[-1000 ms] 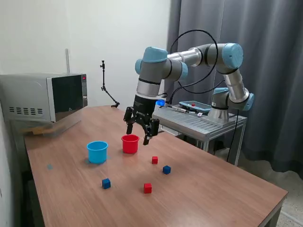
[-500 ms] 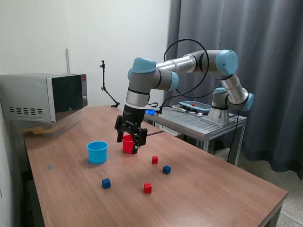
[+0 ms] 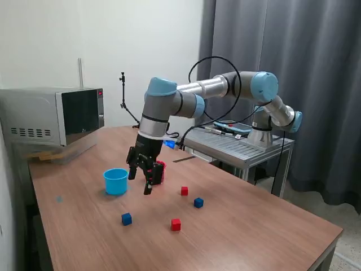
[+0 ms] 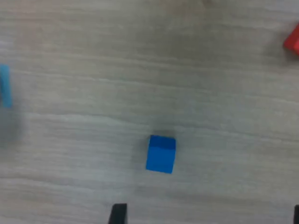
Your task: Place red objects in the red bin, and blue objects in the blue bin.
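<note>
The end effector [image 3: 144,175] hangs spread and empty between the two cups, going for the blue cube [image 3: 126,219] on the near worktop [image 3: 254,226] (all four cubes lie loose); next, drop lower and pinch it.

My claw [image 3: 143,177] hangs between the light blue cup [image 3: 115,181] and the red cup [image 3: 159,171] behind it. One dark blue cube [image 4: 160,154] lies below me; the other blue cube [image 3: 198,202] and two red cubes [image 3: 184,191] [image 3: 176,224] lie farther off.
</note>
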Robot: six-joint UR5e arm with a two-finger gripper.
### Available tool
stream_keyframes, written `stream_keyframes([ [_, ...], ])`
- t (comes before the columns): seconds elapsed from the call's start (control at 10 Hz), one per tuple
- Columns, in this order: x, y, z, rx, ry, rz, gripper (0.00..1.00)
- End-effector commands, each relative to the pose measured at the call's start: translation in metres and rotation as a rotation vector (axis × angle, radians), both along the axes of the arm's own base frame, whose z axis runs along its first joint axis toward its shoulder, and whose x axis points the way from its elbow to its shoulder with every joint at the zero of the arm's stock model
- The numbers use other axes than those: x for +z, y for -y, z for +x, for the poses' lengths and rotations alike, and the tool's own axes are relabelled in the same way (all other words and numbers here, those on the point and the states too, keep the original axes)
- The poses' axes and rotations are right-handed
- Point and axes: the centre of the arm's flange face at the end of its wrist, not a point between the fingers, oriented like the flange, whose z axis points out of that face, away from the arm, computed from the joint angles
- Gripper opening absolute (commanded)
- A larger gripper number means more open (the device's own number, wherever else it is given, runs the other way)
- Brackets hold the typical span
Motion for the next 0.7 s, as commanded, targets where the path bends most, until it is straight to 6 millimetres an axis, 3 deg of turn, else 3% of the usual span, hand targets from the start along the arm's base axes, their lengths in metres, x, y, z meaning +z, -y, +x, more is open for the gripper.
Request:
stream_keyframes([
  [0.0, -0.029, 0.001, -0.008, -0.024, 0.015, -0.015, 1.0],
  [0.6, -0.04, -0.017, -0.012, -0.091, 0.021, -0.026, 1.0],
])
